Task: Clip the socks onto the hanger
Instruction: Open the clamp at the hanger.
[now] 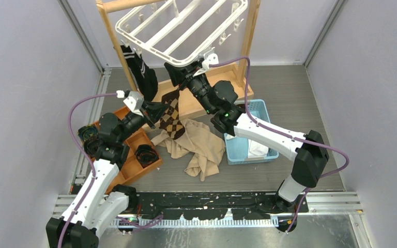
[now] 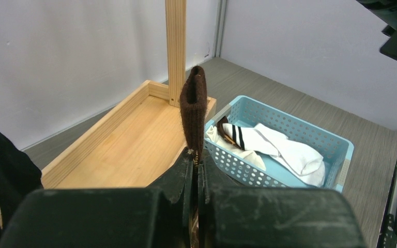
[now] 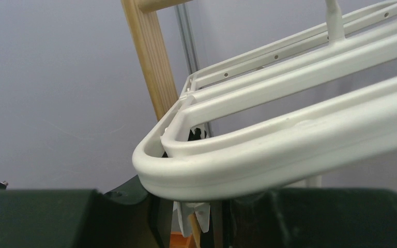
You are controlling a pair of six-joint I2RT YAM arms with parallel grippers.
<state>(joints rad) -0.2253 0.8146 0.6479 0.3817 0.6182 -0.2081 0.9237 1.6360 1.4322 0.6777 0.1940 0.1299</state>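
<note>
The white hanger (image 1: 181,26) hangs from the wooden stand at the back. A black sock with white stripes (image 1: 143,75) dangles from its left rim. My left gripper (image 1: 157,109) is shut on the brown argyle sock (image 1: 173,121). That sock's dark brown cuff (image 2: 194,103) stands up from the closed left gripper (image 2: 197,157) in the left wrist view. My right gripper (image 1: 178,72) sits under the hanger's front rim (image 3: 269,155), its fingers pressed on a small white clip (image 3: 194,217) that hangs between them.
A blue basket (image 1: 262,109) holding white socks with black bands (image 2: 269,147) stands to the right. A beige cloth (image 1: 201,147) lies mid-table. An orange tray (image 1: 134,155) with rolled socks sits left. The wooden stand's post (image 2: 176,46) and base (image 2: 129,150) lie behind.
</note>
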